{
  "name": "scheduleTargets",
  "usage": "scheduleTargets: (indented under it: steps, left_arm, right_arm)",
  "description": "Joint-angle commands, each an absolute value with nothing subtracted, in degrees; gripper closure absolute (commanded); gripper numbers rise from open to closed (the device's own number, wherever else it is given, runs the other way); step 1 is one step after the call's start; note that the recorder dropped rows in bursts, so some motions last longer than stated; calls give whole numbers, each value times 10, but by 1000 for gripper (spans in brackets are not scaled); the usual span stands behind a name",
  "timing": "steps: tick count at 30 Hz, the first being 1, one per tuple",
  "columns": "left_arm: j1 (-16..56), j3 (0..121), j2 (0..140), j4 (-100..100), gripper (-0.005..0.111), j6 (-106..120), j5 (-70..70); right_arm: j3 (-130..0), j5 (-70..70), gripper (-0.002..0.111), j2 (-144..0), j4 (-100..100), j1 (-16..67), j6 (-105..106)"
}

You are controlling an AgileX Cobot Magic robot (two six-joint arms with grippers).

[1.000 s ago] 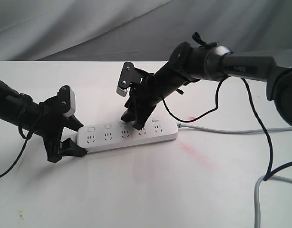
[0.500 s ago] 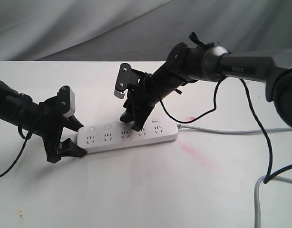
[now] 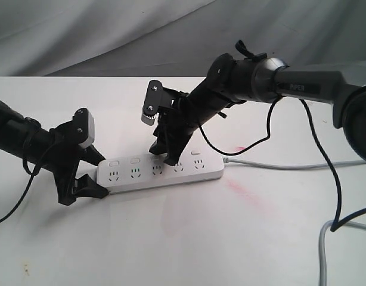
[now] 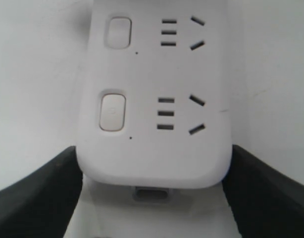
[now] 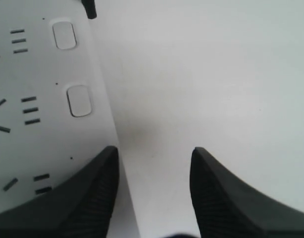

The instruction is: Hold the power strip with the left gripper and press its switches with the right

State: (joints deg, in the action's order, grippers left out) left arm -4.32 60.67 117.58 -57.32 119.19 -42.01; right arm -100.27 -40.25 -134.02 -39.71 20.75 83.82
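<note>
The black two-finger left gripper [image 3: 87, 176] has its jaws pinching the rounded end of the long white plastic power strip [image 3: 162, 171], which lies flat on the white table [image 3: 189, 238]; keep that clamp firm so the bar cannot slide. The black right gripper [image 3: 165, 156] has its jaws spread, one fingertip [image 5: 87, 198] over the strip's back edge near the small white rocker switches [image 3: 135, 160]. Press straight down with that one tip.
</note>
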Motion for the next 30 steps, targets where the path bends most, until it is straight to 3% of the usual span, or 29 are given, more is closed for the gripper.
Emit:
scheduleTargets:
  steps: [1, 30]
  left_arm:
    - [-40, 609, 1174, -581, 52, 1190, -418]
    - [-40, 609, 1174, -581, 52, 1190, -418]
  right_arm:
    - [-997, -432, 65, -1329, -390, 214, 840]
    - [-997, -417, 65, -1323, -393, 215, 840]
